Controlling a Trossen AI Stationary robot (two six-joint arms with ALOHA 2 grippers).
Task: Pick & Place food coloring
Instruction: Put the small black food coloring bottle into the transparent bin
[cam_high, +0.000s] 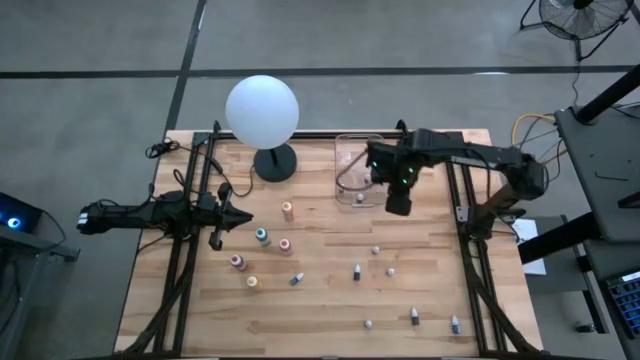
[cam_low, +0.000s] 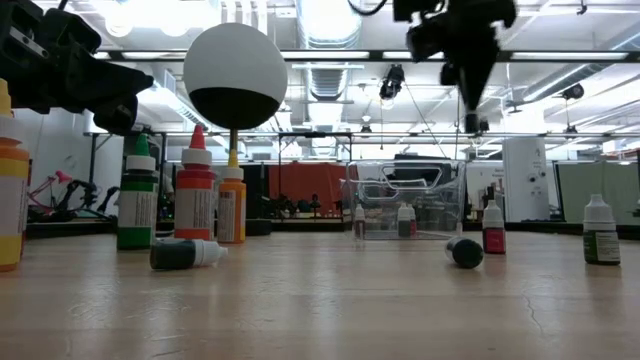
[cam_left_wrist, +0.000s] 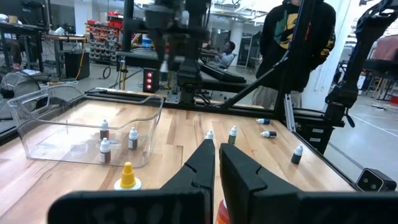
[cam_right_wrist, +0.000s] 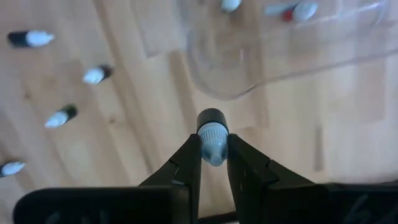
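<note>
Food coloring bottles stand and lie scattered on the wooden table: larger ones such as an orange one (cam_high: 287, 210) and a teal one (cam_high: 262, 236), small dark-and-white ones such as (cam_high: 356, 271) farther right. A few small ones stand inside the clear bin (cam_left_wrist: 104, 129). My right gripper (cam_high: 398, 203) hangs high over the table by the bin's near edge, shut on one small bottle (cam_right_wrist: 213, 142). My left gripper (cam_high: 240, 215) hovers shut at the table's left, just left of the coloured bottles, holding nothing. My right gripper pinches a small bottle between its two fingers at the white cap end (cam_right_wrist: 214, 148), only at the fingertips. The fingers point down from above. The bottle is lifted clear of the table and hangs below them, dark body (cam_right_wrist: 212, 118) lowest.
The clear plastic bin (cam_high: 345, 150) sits at the far middle of the table. A white globe lamp (cam_high: 262, 110) stands on its dark base left of it. Small bottles lie near the table's near right corner (cam_high: 415, 317). A person (cam_left_wrist: 298, 43) stands beyond the table.
</note>
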